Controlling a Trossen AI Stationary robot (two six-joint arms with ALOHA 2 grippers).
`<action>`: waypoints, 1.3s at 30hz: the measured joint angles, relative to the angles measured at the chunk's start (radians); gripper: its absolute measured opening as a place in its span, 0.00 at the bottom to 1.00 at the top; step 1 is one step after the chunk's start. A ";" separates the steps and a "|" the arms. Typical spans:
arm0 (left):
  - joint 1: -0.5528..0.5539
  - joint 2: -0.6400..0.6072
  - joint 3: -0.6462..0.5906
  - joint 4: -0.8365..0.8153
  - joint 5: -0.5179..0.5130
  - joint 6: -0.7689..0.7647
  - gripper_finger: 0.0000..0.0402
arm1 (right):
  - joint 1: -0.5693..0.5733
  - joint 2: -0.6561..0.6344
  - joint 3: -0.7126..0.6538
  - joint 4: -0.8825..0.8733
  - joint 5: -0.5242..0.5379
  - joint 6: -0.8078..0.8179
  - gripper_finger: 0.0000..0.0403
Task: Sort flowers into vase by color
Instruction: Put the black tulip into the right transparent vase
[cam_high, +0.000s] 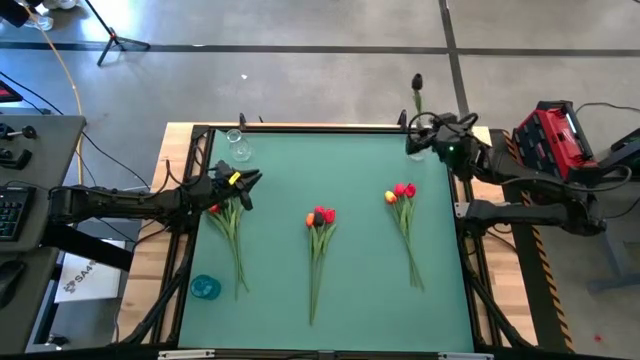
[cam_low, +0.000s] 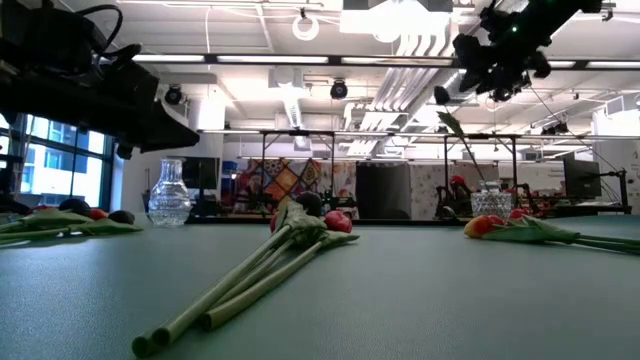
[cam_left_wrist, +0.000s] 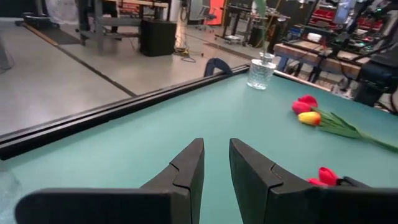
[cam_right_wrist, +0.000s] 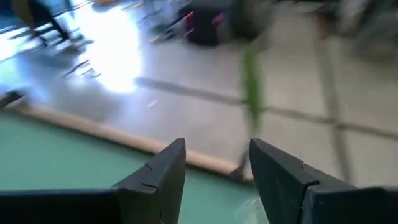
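Observation:
Three bunches of tulips lie flat on the green table: a left bunch (cam_high: 230, 220), a middle bunch (cam_high: 320, 222) with red and orange heads, and a right bunch (cam_high: 403, 198) with red and yellow heads. A dark-headed tulip (cam_high: 417, 82) stands with its stem in a glass vase (cam_low: 490, 201) at the far right corner. My right gripper (cam_right_wrist: 217, 163) hovers open just above and beside that vase (cam_high: 418, 142), the green stem (cam_right_wrist: 252, 87) beyond its fingers. A second glass vase (cam_high: 238, 146) stands at the far left, with nothing showing in it. My left gripper (cam_left_wrist: 216, 163) is open above the left bunch's heads.
A small blue object (cam_high: 205, 287) sits near the table's front left corner. A black rail (cam_left_wrist: 124, 112) edges the table's far side. A red case (cam_high: 553, 135) rests beyond the table's right edge. Bare green surface lies between the bunches.

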 joint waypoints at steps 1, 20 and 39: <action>0.000 0.000 0.000 0.000 0.008 -0.007 0.16 | 0.004 0.001 0.000 -0.019 -0.053 0.026 0.42; -0.001 0.085 0.000 0.013 0.142 -0.036 0.16 | 0.198 0.269 -0.129 0.092 -0.279 0.296 0.42; -0.001 0.137 0.003 0.087 0.225 0.024 0.36 | 0.300 0.446 -0.129 0.281 -0.318 0.315 0.42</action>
